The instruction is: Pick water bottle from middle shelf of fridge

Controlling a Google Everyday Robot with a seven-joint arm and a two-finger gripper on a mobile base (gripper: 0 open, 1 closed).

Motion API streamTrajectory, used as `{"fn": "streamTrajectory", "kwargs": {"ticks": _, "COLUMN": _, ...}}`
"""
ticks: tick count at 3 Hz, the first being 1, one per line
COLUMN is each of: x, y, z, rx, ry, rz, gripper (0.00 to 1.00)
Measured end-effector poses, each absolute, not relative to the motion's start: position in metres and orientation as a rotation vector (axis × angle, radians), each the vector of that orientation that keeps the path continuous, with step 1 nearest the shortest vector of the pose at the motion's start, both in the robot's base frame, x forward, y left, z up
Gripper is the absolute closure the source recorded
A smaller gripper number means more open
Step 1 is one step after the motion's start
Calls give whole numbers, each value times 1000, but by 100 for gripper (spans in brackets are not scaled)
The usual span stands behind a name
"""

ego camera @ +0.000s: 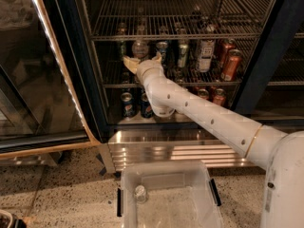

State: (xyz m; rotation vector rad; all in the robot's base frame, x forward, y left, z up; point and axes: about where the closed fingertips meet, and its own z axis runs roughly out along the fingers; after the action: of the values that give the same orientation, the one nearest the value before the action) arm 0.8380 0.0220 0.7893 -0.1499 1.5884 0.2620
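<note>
though upright, water bottle (140, 47) behind end effector (142, 61)

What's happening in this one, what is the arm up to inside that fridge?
The robot's white arm reaches into the open fridge, with its gripper at the middle shelf, right up against the lower part of the water bottle. The bottle stands upright on the shelf beside drink cans and has not been lifted out. The gripper is open and has no hold on it. A clear plastic bin sits on the floor in front of the fridge.
</note>
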Motion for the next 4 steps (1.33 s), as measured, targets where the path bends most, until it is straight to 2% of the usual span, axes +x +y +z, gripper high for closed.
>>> {"fn": "streamTrajectory", "kwargs": {"ticks": 4, "x": 850, "y": 32, "z": 786, "rx": -119, "ry": 1633, "rz": 205, "gripper": 23}}
